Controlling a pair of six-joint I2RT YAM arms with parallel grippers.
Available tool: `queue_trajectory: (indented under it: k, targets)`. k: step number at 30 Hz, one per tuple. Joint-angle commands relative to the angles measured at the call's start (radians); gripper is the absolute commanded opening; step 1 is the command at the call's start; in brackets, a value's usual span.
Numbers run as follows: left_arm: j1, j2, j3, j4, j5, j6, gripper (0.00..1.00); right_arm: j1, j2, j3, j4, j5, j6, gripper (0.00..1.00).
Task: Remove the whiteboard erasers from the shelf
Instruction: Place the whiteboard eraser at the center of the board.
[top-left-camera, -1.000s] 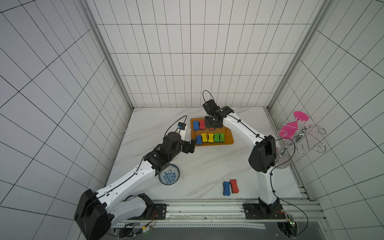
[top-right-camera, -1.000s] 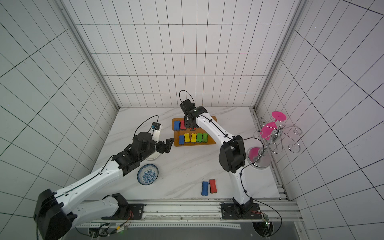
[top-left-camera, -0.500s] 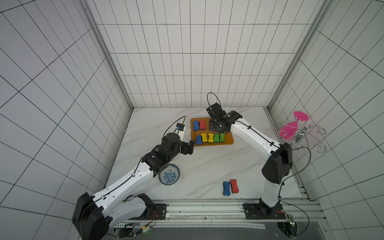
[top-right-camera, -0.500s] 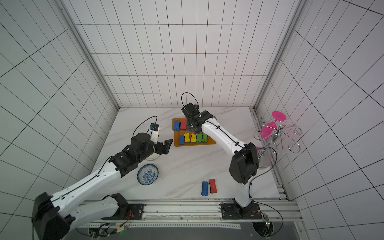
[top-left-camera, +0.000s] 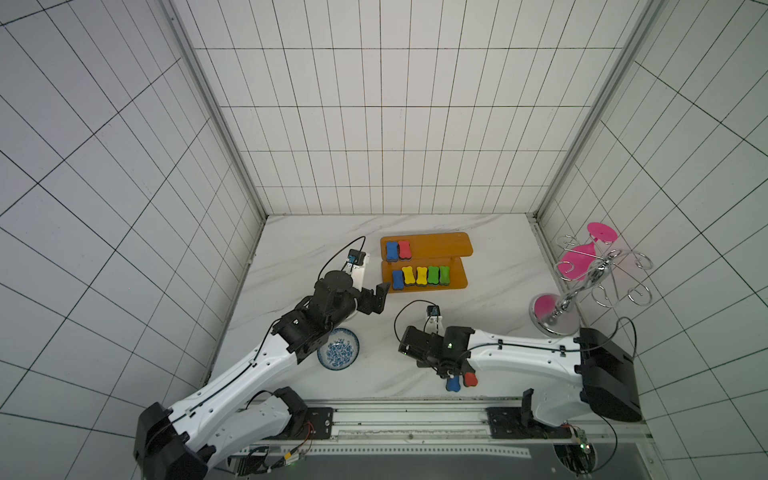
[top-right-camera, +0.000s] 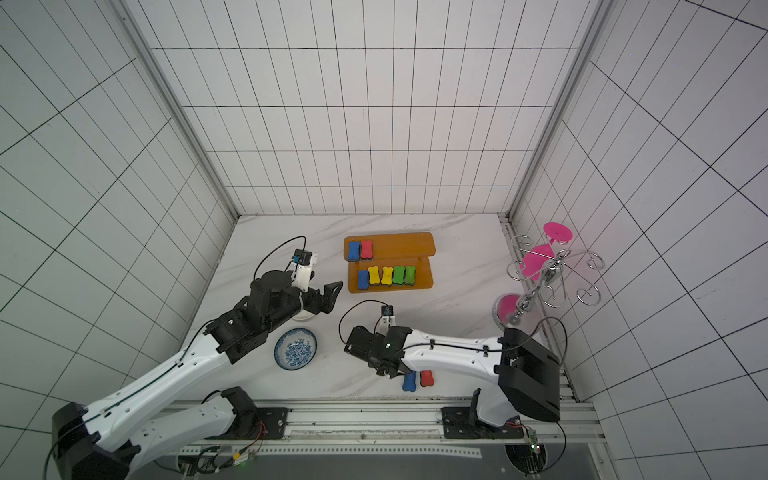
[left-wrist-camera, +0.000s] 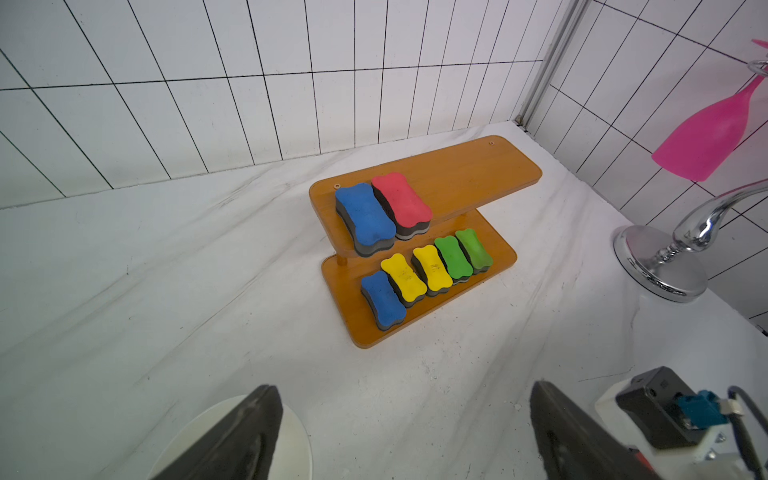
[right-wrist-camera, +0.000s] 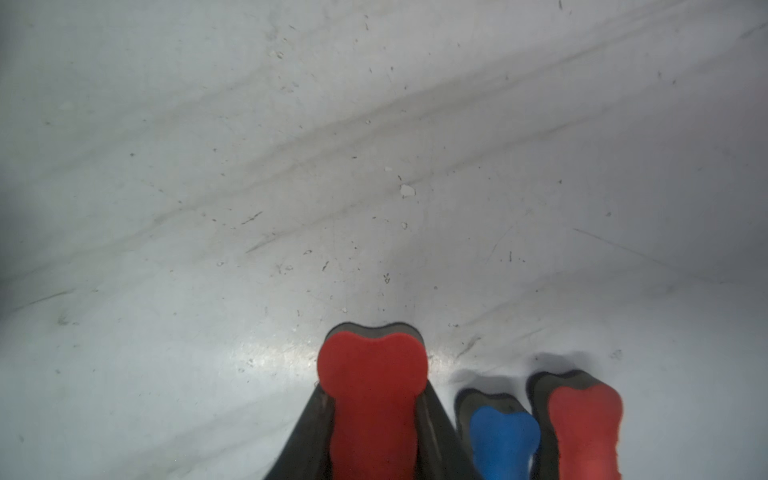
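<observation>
Shelf (top-left-camera: 440, 248): an orange two-tier stand on the tabletop (top-left-camera: 498, 299), at upper centre in both top views.

Upper tier: the upper blue eraser (top-left-camera: 392, 251) and upper red eraser (top-left-camera: 404, 249) lay touching at its frame-left end.

Lower tier, a close row from frame left: lower blue eraser (top-left-camera: 398, 279), first yellow eraser (top-left-camera: 409, 276), second yellow eraser (top-left-camera: 422, 275), first green eraser (top-left-camera: 433, 275), second green eraser (top-left-camera: 444, 274).

Bowls: the patterned bowl (top-left-camera: 322, 358) sat at lower centre-left, showing only its blue print. The white bowl (left-wrist-camera: 297, 444) sat beneath the left gripper (top-right-camera: 331, 296), its inside largely hidden.

Writing: the left wrist view showed faint stamped marks on both yellow erasers, too small to read.

Left gripper: fingers spread wide, holding nothing, and aimed at the shelf from just beside its frame-left end.

Right gripper (right-wrist-camera: 374, 415): low over the tabletop at lower centre, its fingers (right-wrist-camera: 313, 436) pinching the held red eraser (right-wrist-camera: 372, 365). The loose blue eraser (right-wrist-camera: 503, 436) and loose red eraser (right-wrist-camera: 584, 424) lay just beside it on the tabletop.
</observation>
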Motion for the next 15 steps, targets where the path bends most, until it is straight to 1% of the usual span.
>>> queue_trajectory:
  k: [1, 6, 15]
  targets:
    - [-0.005, -0.019, -0.012, -0.016, 0.005, 0.001, 0.97, 0.006, -0.031, -0.083, 0.101, -0.025, 0.121, 0.23]
    - [-0.005, -0.040, -0.022, -0.022, -0.004, 0.007, 0.97, 0.020, -0.009, -0.129, 0.110, -0.094, 0.145, 0.24]
    - [-0.005, -0.027, -0.018, -0.010, -0.006, 0.011, 0.97, 0.037, -0.039, -0.172, 0.059, -0.090, 0.199, 0.25]
